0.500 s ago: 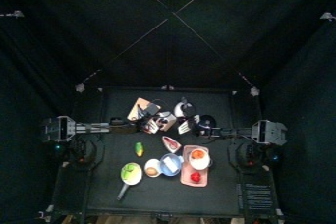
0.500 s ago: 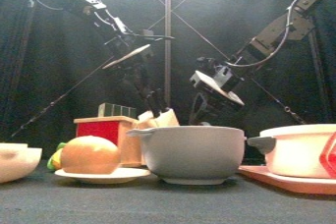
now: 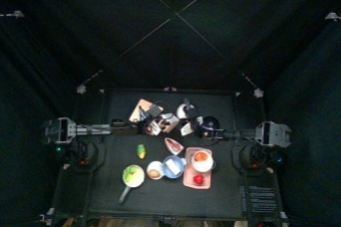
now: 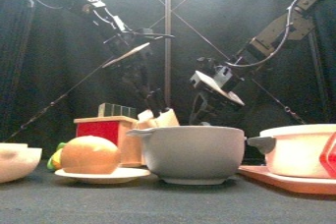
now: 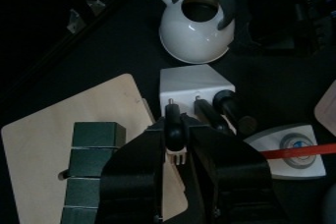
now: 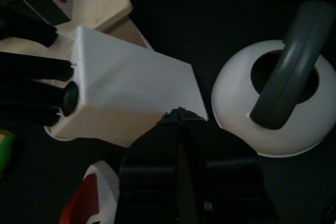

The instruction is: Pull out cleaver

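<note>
A white knife block (image 5: 195, 83) stands between a wooden cutting board (image 5: 73, 135) and a white kettle (image 5: 197, 20), with three black handles sticking out of it. My left gripper (image 5: 174, 138) is shut on the outermost handle, the cleaver (image 5: 171, 113); its blade is hidden in the block. My right gripper (image 6: 184, 120) is shut on a corner of the knife block (image 6: 129, 79), next to the kettle (image 6: 282, 83). In the top view the block (image 3: 164, 124) sits mid-table between the left gripper (image 3: 150, 124) and the right gripper (image 3: 184, 125).
Grey blocks (image 5: 94, 164) lie on the cutting board. At the table's front stand a white bowl (image 4: 195, 149), a round bread roll (image 4: 89, 154) on a plate, a red box (image 4: 108, 128) and a white pot (image 4: 308, 147) on a red tray.
</note>
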Available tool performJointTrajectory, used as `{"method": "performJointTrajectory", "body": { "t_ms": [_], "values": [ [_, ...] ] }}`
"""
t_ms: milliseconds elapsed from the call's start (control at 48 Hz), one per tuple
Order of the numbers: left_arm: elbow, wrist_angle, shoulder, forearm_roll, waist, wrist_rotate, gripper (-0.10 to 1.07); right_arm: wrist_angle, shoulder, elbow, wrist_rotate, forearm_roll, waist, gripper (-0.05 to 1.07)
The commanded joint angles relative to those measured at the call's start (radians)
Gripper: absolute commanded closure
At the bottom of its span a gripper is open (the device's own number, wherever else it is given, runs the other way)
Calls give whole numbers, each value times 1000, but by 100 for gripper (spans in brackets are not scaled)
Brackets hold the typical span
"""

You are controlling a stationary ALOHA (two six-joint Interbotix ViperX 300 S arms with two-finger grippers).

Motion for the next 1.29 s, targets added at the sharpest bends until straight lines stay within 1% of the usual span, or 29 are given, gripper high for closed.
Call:
{"method": "performJointTrajectory", "body": {
  "t_ms": [0, 333, 542, 729, 917, 1042, 1146, 1271],
  "values": [
    [-14, 12, -35, 5, -11, 2, 43, 2, -17, -9, -2, -2, 0, 66],
    [-8, 91, -117, 15, -58, 2, 43, 0, -23, -8, -5, -2, 0, 66],
    [8, 124, -186, 31, -97, 2, 43, 2, -25, -6, -5, -5, 0, 66],
    [28, 149, -268, 38, -129, 6, 43, 2, -28, -3, -6, -6, 0, 66],
    [84, 146, -368, 63, -193, 17, 43, 0, -43, 3, -6, -6, 3, 66],
    [126, 149, -426, 60, -222, 17, 43, 2, -58, 9, -8, -6, 9, 66],
    [163, 137, -463, 63, -253, 17, 43, 0, -69, 12, -8, -6, 11, 66],
    [192, 112, -482, 64, -276, 18, 43, 0, -71, 14, -9, -9, 15, 66]
  ]
}}
